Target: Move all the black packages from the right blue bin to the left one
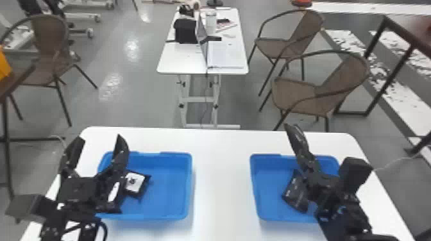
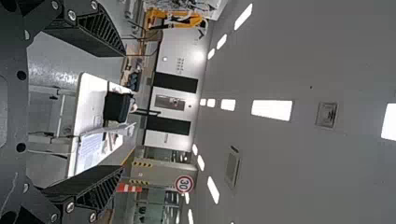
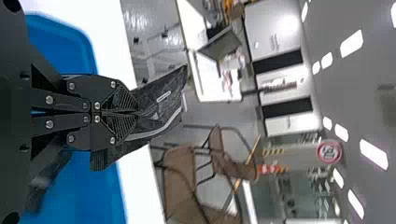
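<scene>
Closest to me, the robot's two black arms rise over the near side of the white table (image 1: 221,179), one at each end. On the left, the left gripper (image 1: 99,138) stands wide, its two fingers well apart with nothing between them, up over the left part of the left blue bin (image 1: 175,162). In that bin, just by the arm and partly hidden behind it, lies a black package with a white label (image 1: 134,182), towards the left side.

Over on the right, the right gripper (image 1: 308,162) is above the right blue bin (image 1: 264,163), its fingers pinched together on a raised black package (image 1: 296,137). From the right wrist, I can see that package sticking out past both sides of the fingertips, with a pale stripe running along it. Down in the right blue bin there's another one, a lower black package (image 1: 295,194), lying tilted, partly behind the right arm.

Between the bins is a strip of bare tabletop. Farther back stands a small white table (image 1: 182,61) with a laptop (image 1: 202,35) and a black bag (image 1: 186,31) on it. Brown chairs (image 1: 298,93) sit to the right, and one more brown chair (image 1: 48,61) sits far left.
</scene>
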